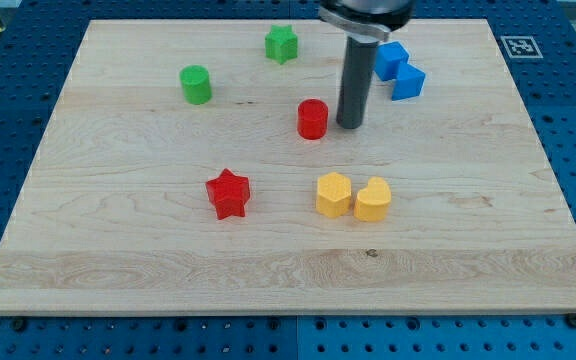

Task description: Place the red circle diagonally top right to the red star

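Note:
The red circle (312, 118) stands on the wooden board a little above the middle. The red star (229, 193) lies below it and to the view's left. My rod comes down from the view's top, and my tip (349, 125) rests on the board just right of the red circle, with a small gap between them. The red circle sits up and to the right of the red star.
A green circle (196, 84) and a green star (281, 43) sit at the upper left. Two blue blocks (399, 70) lie right of the rod. A yellow hexagon (334, 194) and a yellow heart (373, 199) sit side by side below my tip. The board (88, 250) lies on a blue pegboard.

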